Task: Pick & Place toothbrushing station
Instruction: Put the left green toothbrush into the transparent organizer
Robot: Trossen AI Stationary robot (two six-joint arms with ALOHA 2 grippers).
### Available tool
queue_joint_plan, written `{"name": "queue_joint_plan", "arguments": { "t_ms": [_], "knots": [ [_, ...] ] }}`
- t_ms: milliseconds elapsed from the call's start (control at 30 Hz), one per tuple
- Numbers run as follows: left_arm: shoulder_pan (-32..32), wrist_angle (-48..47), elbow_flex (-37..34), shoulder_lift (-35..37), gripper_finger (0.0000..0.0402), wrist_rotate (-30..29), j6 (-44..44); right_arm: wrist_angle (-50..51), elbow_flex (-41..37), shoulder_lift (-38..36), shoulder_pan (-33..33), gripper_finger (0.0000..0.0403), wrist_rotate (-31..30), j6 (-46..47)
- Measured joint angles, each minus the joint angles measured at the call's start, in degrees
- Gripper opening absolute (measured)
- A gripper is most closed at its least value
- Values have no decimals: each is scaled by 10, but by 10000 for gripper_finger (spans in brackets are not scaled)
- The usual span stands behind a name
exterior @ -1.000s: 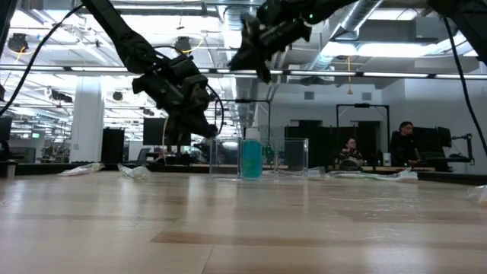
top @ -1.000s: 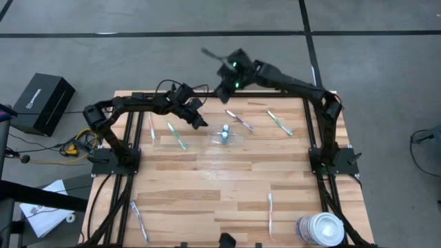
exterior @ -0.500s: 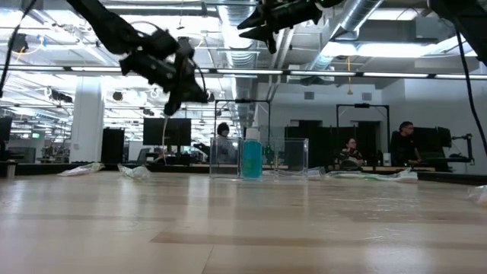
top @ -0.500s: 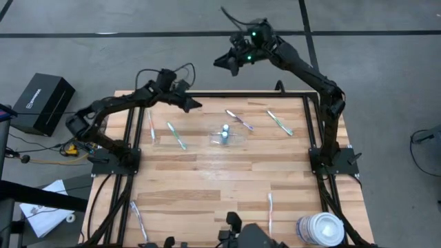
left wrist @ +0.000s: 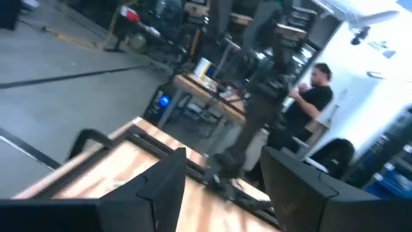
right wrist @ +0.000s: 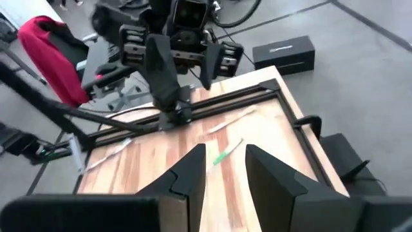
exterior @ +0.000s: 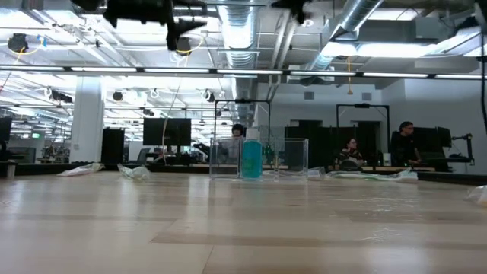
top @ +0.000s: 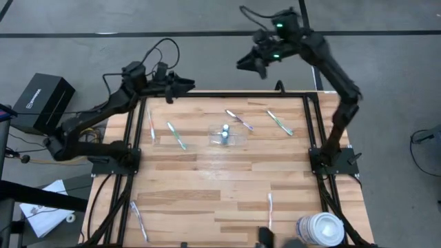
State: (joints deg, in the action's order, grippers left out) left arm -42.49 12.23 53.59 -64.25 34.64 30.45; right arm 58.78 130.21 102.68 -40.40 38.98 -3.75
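The small clear plastic container (top: 225,136) stood in the middle of the table's far half, with a teal toothpaste tube (exterior: 251,159) upright inside. Toothbrushes (top: 176,135) lay around it, apart from it. The left gripper (top: 180,85) hung over the far left edge, fingers half open, empty. The right gripper (top: 247,63) was beyond the far edge, fingers narrowly apart, empty. A large white tub (top: 320,229) stood at the near right corner.

- From overhead we look straight down on the whole worktop (top: 227,172).
- At worktop height we look level across the boards toward 12 o'clock, into the room.
- Each wrist camera faces past its own fingers, and both take in the worktop's far edge.
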Motion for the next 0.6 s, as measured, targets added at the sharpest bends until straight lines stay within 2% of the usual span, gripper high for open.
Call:
{"name": "queue_joint_plan", "arguments": {
  "t_ms": [167, 333, 467, 533, 600],
  "knots": [
    [68, -139, 51, 36, 168, -69, -55, 77, -1, -92, -1, 103, -40, -18],
    [161, -321, 139, 45, 170, -158, -155, 141, 0, -188, 0, 103, -97, -23],
    [213, -511, 207, 19, 186, -290, -270, 151, 0, -240, 0, 103, -134, -23],
    [229, -584, 218, -2, 192, -358, -329, 150, 0, -258, 0, 103, -138, -23],
    [238, -638, 217, -31, 196, -394, -377, 150, 0, -267, 0, 103, -138, -23]
  ]
}}
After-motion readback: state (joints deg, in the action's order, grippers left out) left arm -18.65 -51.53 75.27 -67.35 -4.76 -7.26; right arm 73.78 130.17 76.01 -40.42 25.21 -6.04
